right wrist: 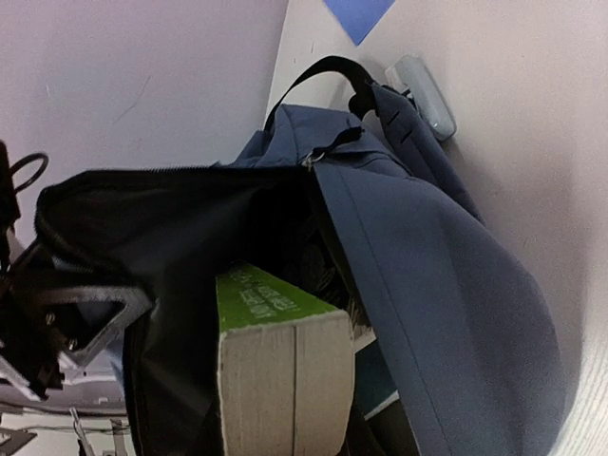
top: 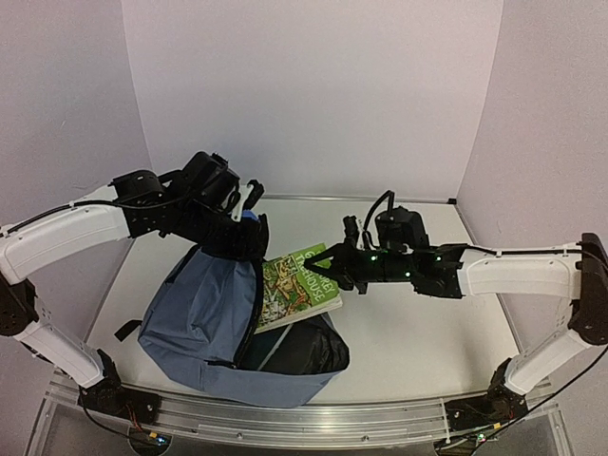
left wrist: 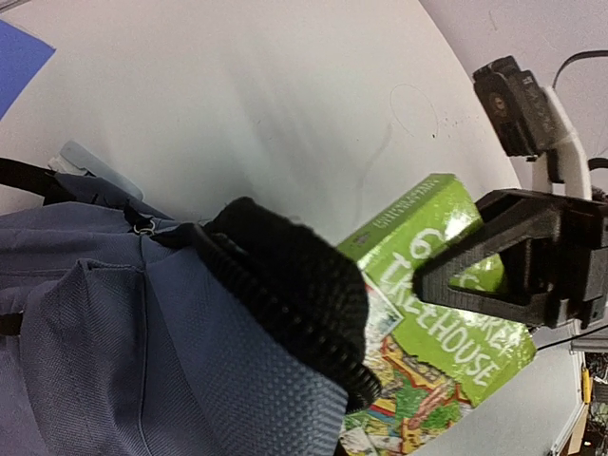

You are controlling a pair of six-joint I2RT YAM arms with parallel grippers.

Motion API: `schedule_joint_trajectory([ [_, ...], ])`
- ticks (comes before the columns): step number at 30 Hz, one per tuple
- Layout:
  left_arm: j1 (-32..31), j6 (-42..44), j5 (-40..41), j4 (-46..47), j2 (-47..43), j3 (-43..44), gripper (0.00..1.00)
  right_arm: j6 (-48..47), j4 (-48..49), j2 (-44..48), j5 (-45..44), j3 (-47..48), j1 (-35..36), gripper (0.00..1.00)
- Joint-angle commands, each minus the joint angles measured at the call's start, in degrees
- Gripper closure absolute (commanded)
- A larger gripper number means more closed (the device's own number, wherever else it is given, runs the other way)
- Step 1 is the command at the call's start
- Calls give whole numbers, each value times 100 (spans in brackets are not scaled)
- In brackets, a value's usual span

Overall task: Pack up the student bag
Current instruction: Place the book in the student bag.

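Student bag (top: 204,313) hangs from your left gripper (top: 250,218), which is clamped on its rim. Your right gripper (top: 319,272) grips the green book (top: 285,287) at the bag's opening.

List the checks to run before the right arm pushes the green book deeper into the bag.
1. The left gripper holds the bag mouth up: ok.
2. The right gripper clamps the book: ok.
3. The book's front end is inside the opening: ok.
4. The zipper edge is free of the book: cannot tell.
5. There is room deeper inside: cannot tell.
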State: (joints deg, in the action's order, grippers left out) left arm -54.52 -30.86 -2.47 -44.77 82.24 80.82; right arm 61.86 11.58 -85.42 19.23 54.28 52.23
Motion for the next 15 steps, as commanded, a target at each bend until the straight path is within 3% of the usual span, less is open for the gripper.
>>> schedule_joint_trajectory([
  [1, 3, 152, -202, 762, -277, 85, 100, 994, 1826, -304, -1323, 124, 299, 100],
  [10, 54, 69, -425, 1059, -151, 26, 100, 1325, 2412, -1681, -2699, 807, 1074, 100],
  [15, 84, -22, -649, 1301, -1, 9, 100, 947, 2526, -2200, -3717, 1263, 1548, 100],
])
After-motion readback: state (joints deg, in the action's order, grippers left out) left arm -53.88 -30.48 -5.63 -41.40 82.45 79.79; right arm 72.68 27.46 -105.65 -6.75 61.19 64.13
